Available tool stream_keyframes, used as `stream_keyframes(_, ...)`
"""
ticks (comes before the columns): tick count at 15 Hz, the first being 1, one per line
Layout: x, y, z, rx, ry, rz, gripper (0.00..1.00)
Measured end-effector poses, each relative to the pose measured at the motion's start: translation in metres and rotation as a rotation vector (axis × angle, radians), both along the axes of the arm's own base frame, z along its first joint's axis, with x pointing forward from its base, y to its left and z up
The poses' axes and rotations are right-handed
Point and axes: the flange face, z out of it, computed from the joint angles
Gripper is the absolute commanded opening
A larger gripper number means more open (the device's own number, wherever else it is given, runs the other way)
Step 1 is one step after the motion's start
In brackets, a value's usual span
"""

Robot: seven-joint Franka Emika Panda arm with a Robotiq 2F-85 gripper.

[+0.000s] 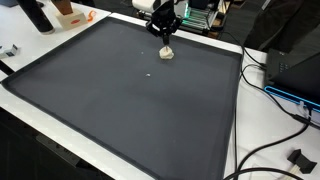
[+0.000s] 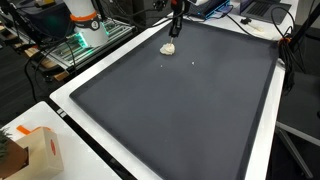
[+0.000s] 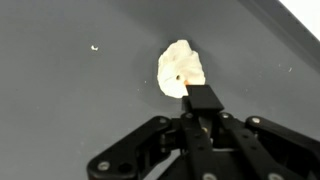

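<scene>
Open run across the dark mat [image 1: 120, 110] toward the pale lump [image 1: 167, 54], only a white speck [image 1: 150, 72] near it. Off-mat obstacles: equipment [image 1: 200, 14] just behind the lump, cables [image 1: 285, 100] along one edge, cardboard box [image 2: 38, 150] at a corner

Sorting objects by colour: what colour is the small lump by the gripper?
Cream-white lump, clearest in the wrist view against the dark grey mat.

Matt dark mat [image 1: 120, 100]; crumpled, rough cream lump [image 3: 180, 70]; black matt end effector [image 3: 202, 105].
</scene>
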Motion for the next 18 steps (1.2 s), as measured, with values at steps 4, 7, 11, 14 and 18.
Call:
stream_keyframes(4,0.001,-0.002,-0.007,0.004,0.002,0.005,0.03)
stream_keyframes(7,0.001,-0.001,-0.012,0.009,0.005,0.013,0.03)
stream_keyframes(11,0.001,-0.001,-0.018,0.010,0.012,0.014,0.03)
stream_keyframes(14,0.002,-0.001,-0.022,0.010,0.017,0.013,0.03)
stream_keyframes(18,0.002,0.000,-0.022,0.010,0.018,0.014,0.03)
